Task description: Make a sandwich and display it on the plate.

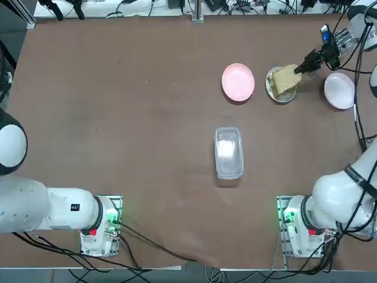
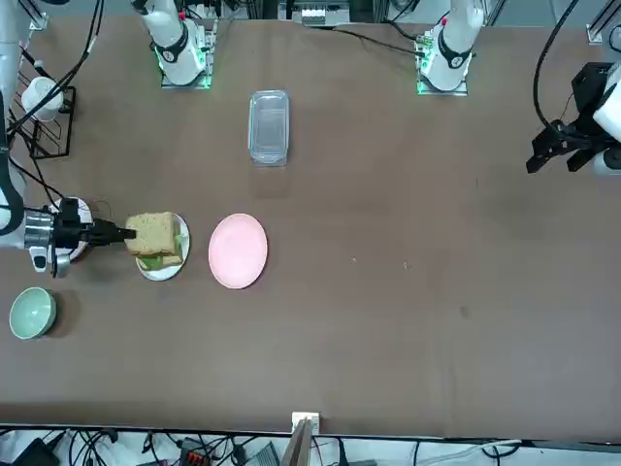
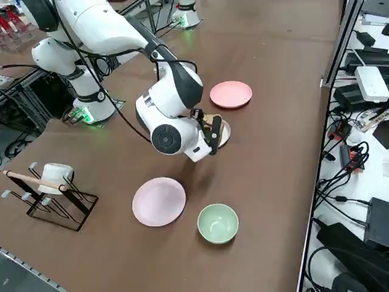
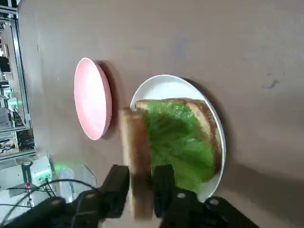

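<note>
Holding a bread slice over the plate
Right gripper pinches its edge above the lettuce (filling beneath hidden).

The brown table bears plates, a bowl, a clear container.

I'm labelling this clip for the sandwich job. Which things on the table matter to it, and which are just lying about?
In the job:
- bread slice between the right gripper fingers
- lettuce-topped slice
- white plate

Lying about:
- pink plate
- clear container
- green bowl
- pale plate
- wire rack
</note>
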{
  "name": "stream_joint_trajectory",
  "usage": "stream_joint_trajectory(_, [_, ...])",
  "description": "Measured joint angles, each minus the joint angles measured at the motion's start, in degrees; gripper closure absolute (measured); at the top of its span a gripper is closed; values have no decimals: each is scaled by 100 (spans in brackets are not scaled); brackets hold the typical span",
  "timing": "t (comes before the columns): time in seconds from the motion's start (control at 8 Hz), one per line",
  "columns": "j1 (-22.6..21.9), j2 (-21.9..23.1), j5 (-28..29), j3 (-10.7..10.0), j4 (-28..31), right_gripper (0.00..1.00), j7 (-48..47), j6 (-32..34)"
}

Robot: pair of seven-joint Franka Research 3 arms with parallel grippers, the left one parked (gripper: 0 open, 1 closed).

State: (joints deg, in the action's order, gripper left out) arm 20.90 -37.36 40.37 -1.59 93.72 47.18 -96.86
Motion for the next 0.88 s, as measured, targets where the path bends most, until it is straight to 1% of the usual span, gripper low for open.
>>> stream_joint_trajectory(0.25, [0, -86, 0, 0, -98, 26, 24, 0])
stream_joint_trajectory(0.38, [0, -100, 0, 0, -123, 6, 28, 0])
stream_joint_trajectory(0.62, [31, -105, 0, 0, -158, 3, 29, 1])
stream_joint_trajectory(0.88, [150, -104, -2, -3, -391, 0, 32, 1])
